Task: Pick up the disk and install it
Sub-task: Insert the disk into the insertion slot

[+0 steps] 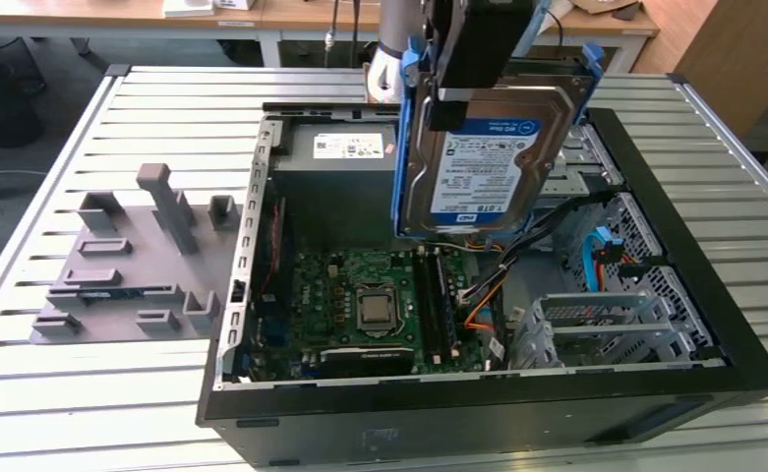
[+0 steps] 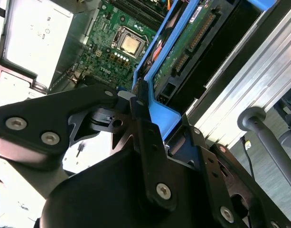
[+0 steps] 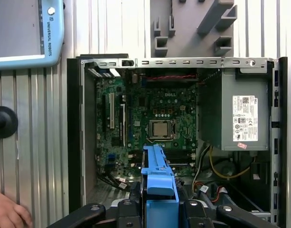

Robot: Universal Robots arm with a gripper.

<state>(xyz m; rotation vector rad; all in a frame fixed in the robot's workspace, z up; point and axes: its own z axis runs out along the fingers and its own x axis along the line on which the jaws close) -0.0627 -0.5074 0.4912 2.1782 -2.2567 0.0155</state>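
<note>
Now gripper [image 1: 489, 59] closed tight on the disk [image 1: 482, 162] by its blue carrier [image 1: 407, 147], disk hanging upright below it, open computer case [image 1: 489, 398] and motherboard [image 1: 357, 305] beneath.

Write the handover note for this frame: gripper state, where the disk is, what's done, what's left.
Gripper: shut on the disk, clamping its blue carrier at the top.
Disk: in the air, held on edge with its label toward the exterior camera, over the open computer case, above the motherboard and next to the grey power supply.
Done: pickup.
Left: the install; the disk is in no bay yet. The drive cage sits at the exterior view's right of the case.
Note: a person's hand is at the table near the case in the first wrist view.
</note>
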